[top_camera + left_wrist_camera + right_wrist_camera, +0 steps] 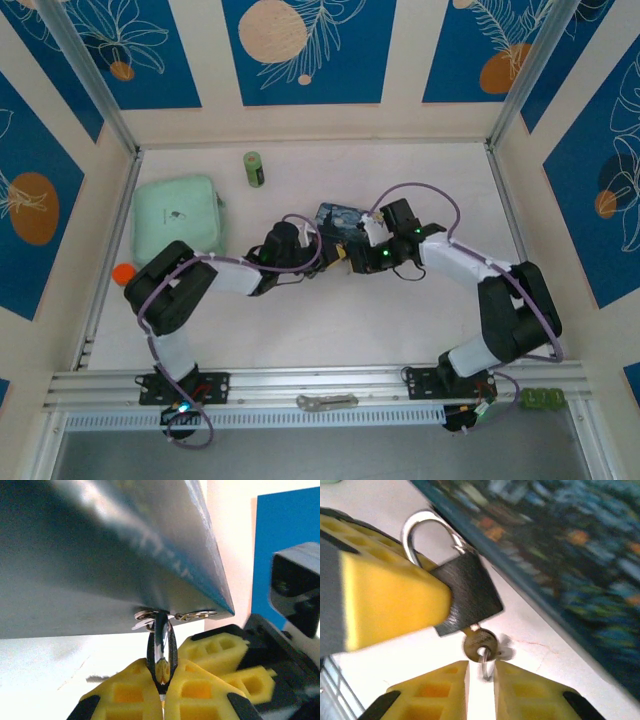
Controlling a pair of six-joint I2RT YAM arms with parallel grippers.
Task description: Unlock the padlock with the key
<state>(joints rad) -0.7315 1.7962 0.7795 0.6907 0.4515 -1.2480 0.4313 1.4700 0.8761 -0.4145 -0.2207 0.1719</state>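
Top external: both arms converge at the blue tin [332, 214], mid surface [400, 340].
Left wrist: left tool [162, 682] clamped on padlock [161, 642], edge-on beneath the tin.
Right wrist: key [478, 642] seated in padlock's underside; right tool [481, 680] narrowly parted just below, key ring in the gap.

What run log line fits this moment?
left pincer: shut on small dark grey metal padlock; thin grey metal key: in padlock; right pincer: open near key
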